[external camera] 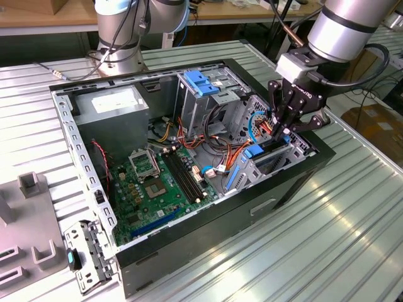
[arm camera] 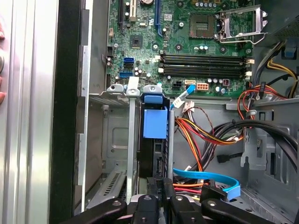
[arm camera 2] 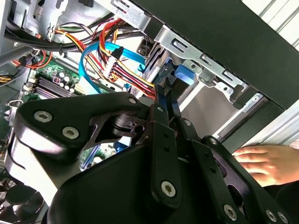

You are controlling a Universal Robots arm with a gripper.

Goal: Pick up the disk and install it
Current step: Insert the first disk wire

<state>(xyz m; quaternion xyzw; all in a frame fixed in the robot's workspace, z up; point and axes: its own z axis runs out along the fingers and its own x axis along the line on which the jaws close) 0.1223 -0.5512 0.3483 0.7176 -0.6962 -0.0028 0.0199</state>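
1. Exterior view: the gripper (external camera: 284,129) hangs over the front end of the open computer case (external camera: 101,189), which lies on its side on the ribbed metal table (external camera: 327,239). It is down among the drive bays, close to the case's black front wall.

2. The disk (arm camera: 150,149) stands on edge in the narrow metal bay (arm camera: 132,140) near the case's front edge, with its blue plastic rail (arm camera: 154,122) facing the first wrist view. Judging by how deep it sits between the bay walls, it is already well into its slot, though I cannot tell whether it is fully seated.

3. The fingers (arm camera 2: 164,100) are drawn close together, and they appear to pinch the thin upper edge of the disk; the contact itself is partly hidden by the gripper's own linkage. An edge-on hold suits a slot this narrow, since the bay walls leave no room beside the drive's broad faces.

4. A blue data cable (arm camera 2: 93,53) and a bundle of coloured power wires (arm camera 2: 119,70) loop just beside the bay, near the fingers.

5. A person's hand (arm camera 2: 264,161) rests on the table just outside the case's front wall in the second wrist view, seemingly steadying the case.
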